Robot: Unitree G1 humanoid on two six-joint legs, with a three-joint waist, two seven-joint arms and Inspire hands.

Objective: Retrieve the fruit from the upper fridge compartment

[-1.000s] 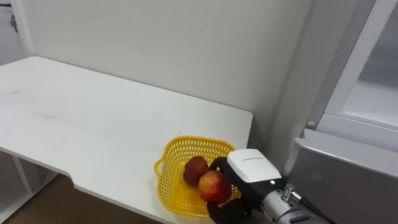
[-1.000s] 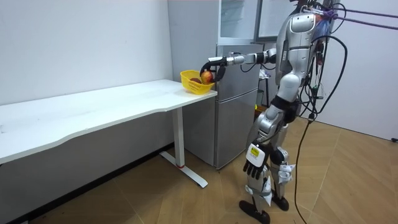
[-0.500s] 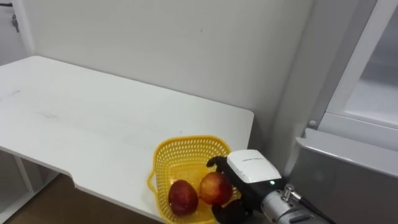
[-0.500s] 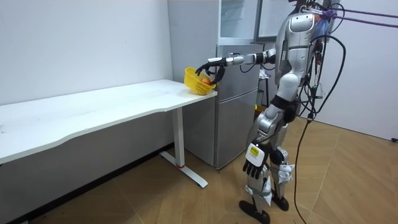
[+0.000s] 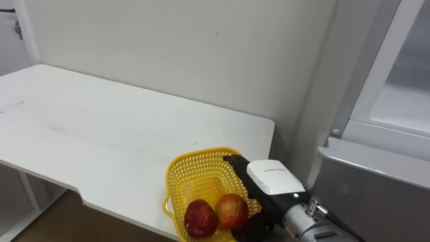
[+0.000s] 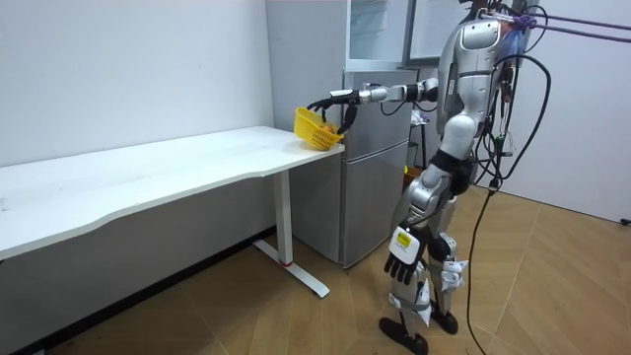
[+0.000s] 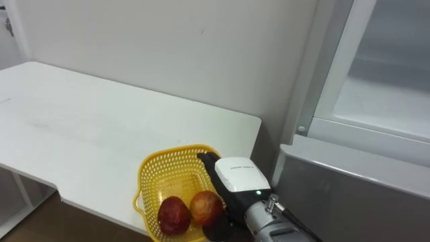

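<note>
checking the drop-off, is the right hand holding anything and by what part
Seemingly nothing: the right hand is open over the yellow basket; the darker apple and the lighter apple lie inside, the latter beside its palm.

The two eye views are taken from the robot's head, close above the desk point(image 5: 101, 128), and are directed downward. The desk corner, the yellow basket point(image 5: 199, 154) at 6 o'clock and the fridge point(image 5: 376, 195) at 4 o'clock are shared by both. The room view is taken from well off, with the desk at 9 o'clock.
</note>
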